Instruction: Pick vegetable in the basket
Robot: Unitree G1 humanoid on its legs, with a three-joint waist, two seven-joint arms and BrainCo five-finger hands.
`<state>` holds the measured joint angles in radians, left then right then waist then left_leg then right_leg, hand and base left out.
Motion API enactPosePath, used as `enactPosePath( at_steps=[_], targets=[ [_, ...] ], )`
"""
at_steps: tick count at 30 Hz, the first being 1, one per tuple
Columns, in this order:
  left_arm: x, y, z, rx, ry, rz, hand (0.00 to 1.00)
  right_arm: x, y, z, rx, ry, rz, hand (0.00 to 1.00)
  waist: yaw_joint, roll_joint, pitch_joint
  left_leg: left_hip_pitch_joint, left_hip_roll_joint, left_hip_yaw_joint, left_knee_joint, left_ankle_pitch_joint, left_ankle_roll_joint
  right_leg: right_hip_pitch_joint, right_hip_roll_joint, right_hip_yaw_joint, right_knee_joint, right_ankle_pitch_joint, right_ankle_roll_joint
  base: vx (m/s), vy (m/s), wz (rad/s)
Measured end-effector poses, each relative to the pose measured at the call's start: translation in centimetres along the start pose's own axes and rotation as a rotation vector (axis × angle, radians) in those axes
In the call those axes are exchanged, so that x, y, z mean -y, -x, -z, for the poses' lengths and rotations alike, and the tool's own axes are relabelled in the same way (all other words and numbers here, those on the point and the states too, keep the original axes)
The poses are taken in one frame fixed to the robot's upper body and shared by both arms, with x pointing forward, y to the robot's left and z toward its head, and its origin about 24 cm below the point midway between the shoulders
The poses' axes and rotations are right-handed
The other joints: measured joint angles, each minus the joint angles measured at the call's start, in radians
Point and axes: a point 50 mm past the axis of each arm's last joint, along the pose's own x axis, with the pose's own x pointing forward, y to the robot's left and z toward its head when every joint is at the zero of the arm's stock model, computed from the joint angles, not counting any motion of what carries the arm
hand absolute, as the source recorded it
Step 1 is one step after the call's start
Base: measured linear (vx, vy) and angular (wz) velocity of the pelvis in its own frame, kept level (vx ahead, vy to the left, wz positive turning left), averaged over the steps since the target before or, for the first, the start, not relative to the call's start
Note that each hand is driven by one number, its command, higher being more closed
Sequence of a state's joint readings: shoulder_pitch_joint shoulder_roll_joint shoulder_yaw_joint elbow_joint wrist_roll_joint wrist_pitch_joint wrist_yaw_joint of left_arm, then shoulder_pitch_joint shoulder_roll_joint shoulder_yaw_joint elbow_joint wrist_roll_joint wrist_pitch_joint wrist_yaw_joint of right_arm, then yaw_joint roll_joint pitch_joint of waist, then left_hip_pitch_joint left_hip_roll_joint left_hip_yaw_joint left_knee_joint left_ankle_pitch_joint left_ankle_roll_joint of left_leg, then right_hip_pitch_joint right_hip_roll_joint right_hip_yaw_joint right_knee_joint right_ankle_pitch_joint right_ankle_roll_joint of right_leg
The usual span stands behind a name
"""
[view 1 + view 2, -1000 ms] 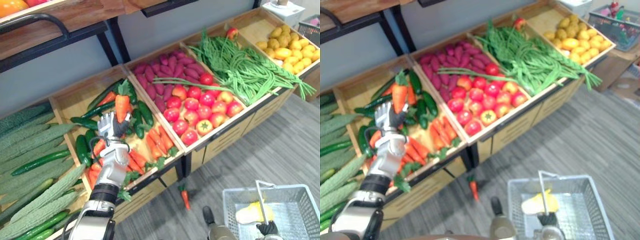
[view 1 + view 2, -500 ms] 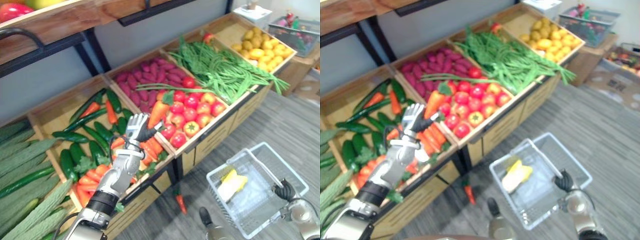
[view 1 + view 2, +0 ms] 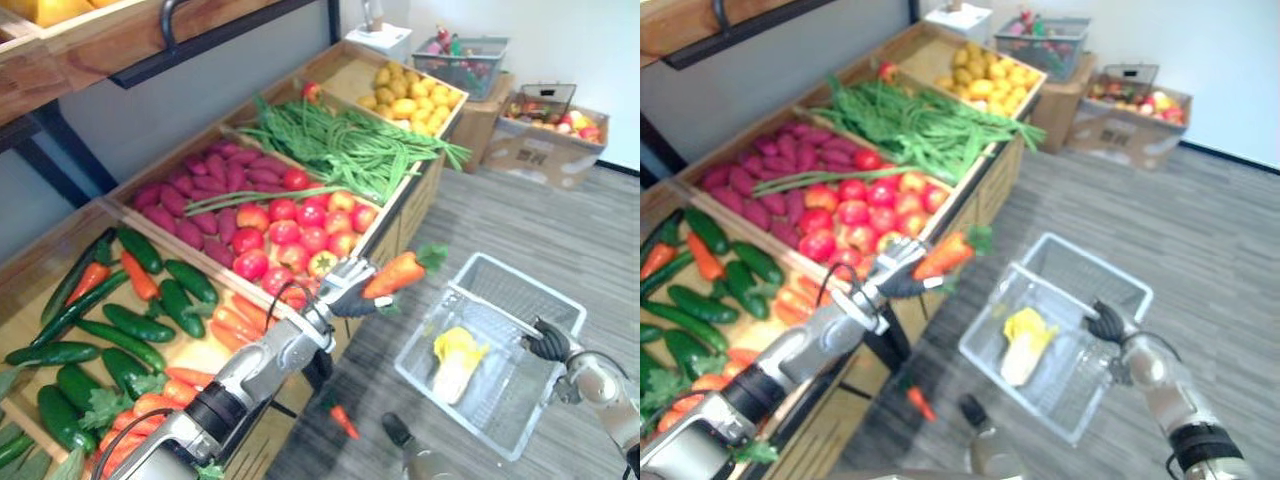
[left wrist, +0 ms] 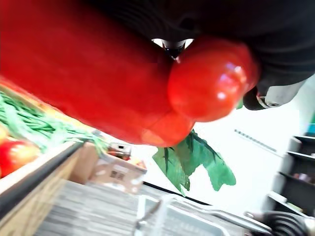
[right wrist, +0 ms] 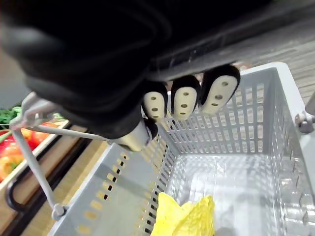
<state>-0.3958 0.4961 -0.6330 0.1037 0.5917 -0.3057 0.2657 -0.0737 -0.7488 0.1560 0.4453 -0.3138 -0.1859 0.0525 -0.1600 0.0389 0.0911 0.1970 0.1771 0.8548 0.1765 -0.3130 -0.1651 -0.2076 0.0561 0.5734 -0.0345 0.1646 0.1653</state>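
**Carrot held just short of basket**

Left hand (image 3: 343, 287) has its fingers curled round the carrot (image 3: 395, 274), in the air just left of the basket (image 3: 525, 283). Right hand (image 3: 548, 340) grips the basket's handle. Step in hand appears to be the carry. Next move: bring the carrot over the basket, then release.
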Motion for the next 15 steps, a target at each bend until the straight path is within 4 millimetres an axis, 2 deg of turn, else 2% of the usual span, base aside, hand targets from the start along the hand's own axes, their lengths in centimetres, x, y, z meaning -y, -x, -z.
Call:
enactPosePath(
  at_steps=[6,7,9,15],
  targets=[
    [1.2,-0.3,-2.7,0.119,0.106,0.064,1.0,1.2,-1.6,-4.8,0.208,0.081,0.0,1.0,0.003,0.0,-0.002,0.03,0.05,0.131,0.075,-0.037,-0.032,-0.011,0.057,0.072,0.021,0.0,0.0,0.04,0.026,-0.39],
    [1.2,-0.3,-2.7,0.121,0.108,0.066,1.0,1.2,-1.6,-5.0,0.212,0.082,0.001,1.0,0.003,0.0,-0.002,0.031,0.051,0.134,0.076,-0.037,-0.033,-0.012,0.058,0.074,0.021,0.0,0.0,0.02,0.041,-0.38],
    [1.8,-0.3,-3.3,0.144,0.126,0.105,1.0,1.4,-2.0,-6.4,0.272,0.101,0.0,1.0,0.0,0.001,-0.003,0.038,0.062,0.183,0.092,-0.041,-0.039,-0.017,0.073,0.095,0.024,0.0,0.0,0.01,0.031,-0.32],
    [2.9,-0.4,-4.3,0.173,0.154,0.157,1.0,1.0,-2.2,-7.0,0.296,0.14,-0.035,1.0,0.002,0.001,-0.005,0.064,0.08,0.236,0.108,-0.047,-0.05,-0.016,0.103,0.122,0.038,-0.002,-0.001,0.0,-0.007,-0.18]
  ],
)
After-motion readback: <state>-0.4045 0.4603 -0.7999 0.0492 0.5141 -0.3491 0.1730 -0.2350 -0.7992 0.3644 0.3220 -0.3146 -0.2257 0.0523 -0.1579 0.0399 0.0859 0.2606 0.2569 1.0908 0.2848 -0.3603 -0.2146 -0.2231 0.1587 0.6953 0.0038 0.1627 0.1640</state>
